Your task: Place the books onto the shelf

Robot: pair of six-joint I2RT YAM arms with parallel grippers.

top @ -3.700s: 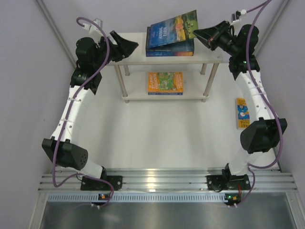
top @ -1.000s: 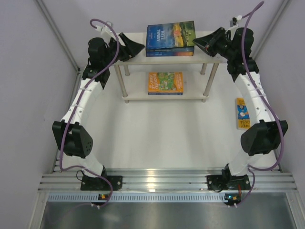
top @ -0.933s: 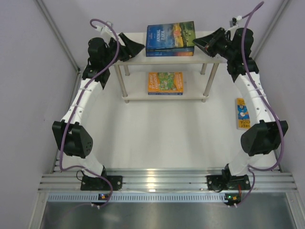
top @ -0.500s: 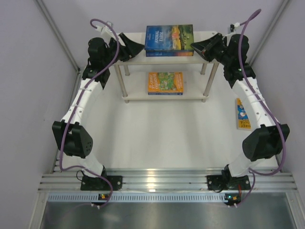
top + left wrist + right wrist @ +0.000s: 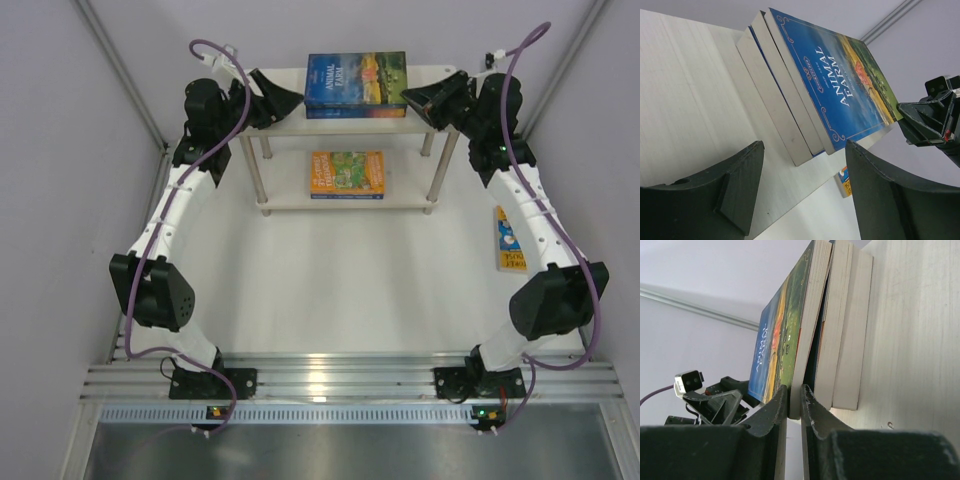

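- Straightened since seconds earlier, Animal Farm paperback (image 5: pixel 355 72) caps the stack (image 5: pixel 355 112) on the shelf (image 5: pixel 340 126)'s top board.
- Right gripper (image 5: pixel 408 97) pinches its right edge.
- Left gripper (image 5: pixel 297 97) gapes empty, left end.

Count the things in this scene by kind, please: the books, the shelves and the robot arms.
Thin paperback books: 5 (blue stack of three topped by the Animal Farm book, orange-green illustrated book, orange-yellow book)
Two-tier cream wooden shelf with silver metal legs: 1
White jointed robot arms: 2 (left arm, right arm)
Total: 8
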